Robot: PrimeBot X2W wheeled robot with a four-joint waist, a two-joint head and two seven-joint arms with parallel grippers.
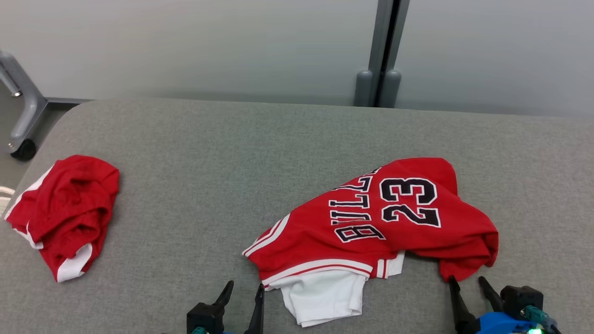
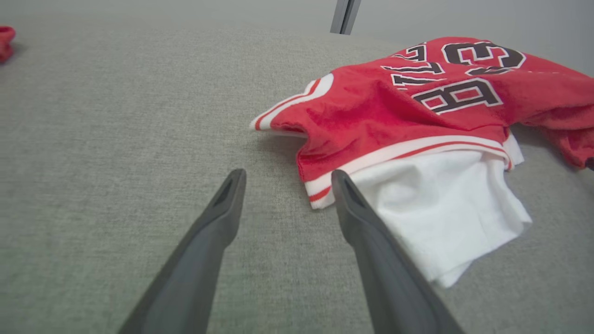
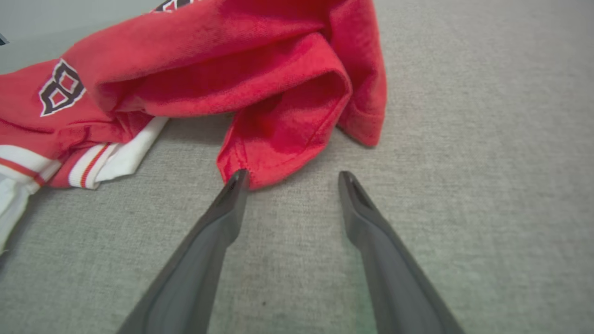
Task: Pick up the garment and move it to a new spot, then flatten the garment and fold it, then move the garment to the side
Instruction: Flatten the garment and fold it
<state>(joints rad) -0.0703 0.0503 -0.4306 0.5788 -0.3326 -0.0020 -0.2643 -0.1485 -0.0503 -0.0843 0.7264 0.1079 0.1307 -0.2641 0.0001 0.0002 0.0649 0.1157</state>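
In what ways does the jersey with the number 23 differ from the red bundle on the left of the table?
The jersey shows black lettering and 23; the bundle shows no print. The jersey lies spread wide, with white cloth sticking out at its near edge; the bundle is crumpled into a smaller heap. Both are red with white trim and lie on the grey table.

Jersey [image 1: 371, 222]: was red, with white-and-red striped trim, black lettering and a black 23 outlined in white, and a white layer beneath.
Second garment [image 1: 65, 213]: was red with white panels.
Surface [image 1: 209, 185]: was mottled grey.
Left end effector [image 1: 245, 285] and right end effector [image 1: 466, 279]: were dark grey, the right on a blue body.
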